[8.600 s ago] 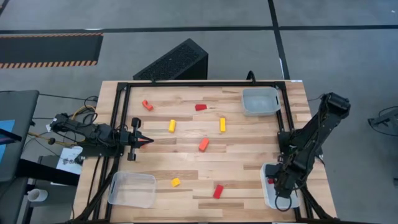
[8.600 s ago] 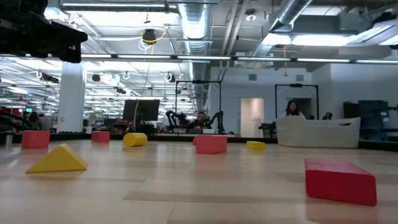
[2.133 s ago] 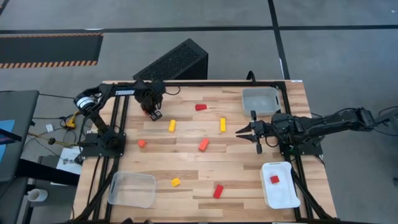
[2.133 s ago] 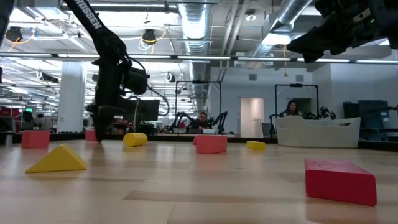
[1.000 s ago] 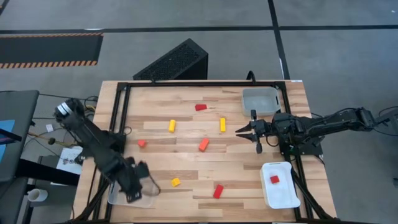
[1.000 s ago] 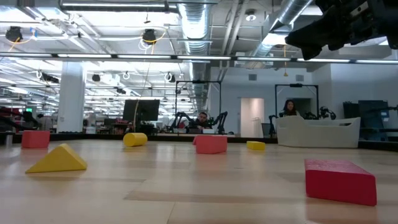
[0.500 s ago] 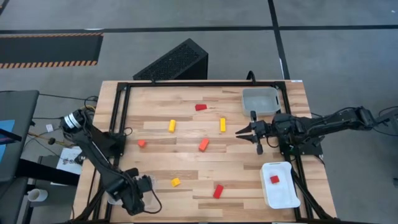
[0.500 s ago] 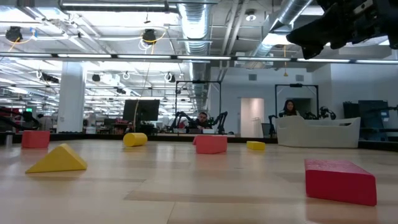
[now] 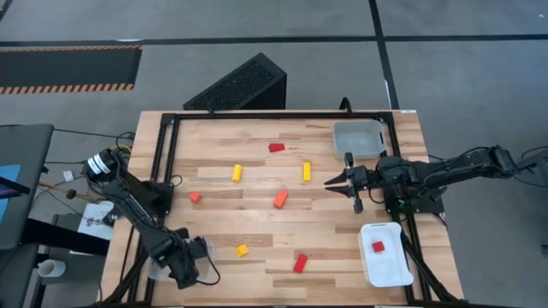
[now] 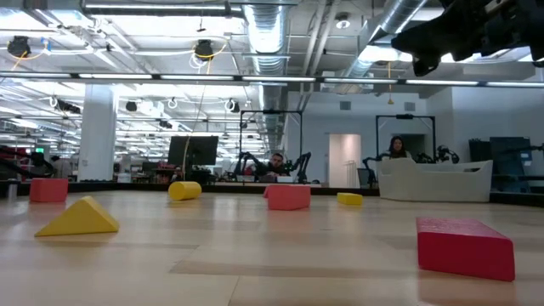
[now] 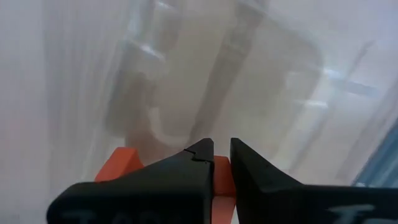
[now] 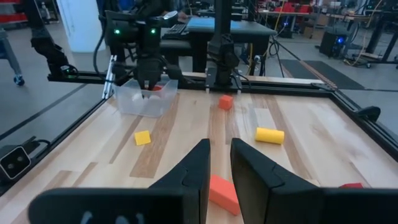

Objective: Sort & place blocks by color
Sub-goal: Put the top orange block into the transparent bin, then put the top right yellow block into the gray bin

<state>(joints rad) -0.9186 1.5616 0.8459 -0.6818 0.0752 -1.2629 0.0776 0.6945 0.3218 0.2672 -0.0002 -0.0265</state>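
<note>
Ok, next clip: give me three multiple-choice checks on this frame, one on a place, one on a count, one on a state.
1. Where is the left gripper? A over the clear tray on the left; B above the yellow blocks; C at the far edge.
2. Blocks in the white tray? A none; B one; C three.
3. The left gripper is: A open, empty; B shut on an orange block; C shut, empty.
Key: 1A, the high view shows it there; 2B, one red block lies inside; 3B, orange shows between its fingers.
</note>
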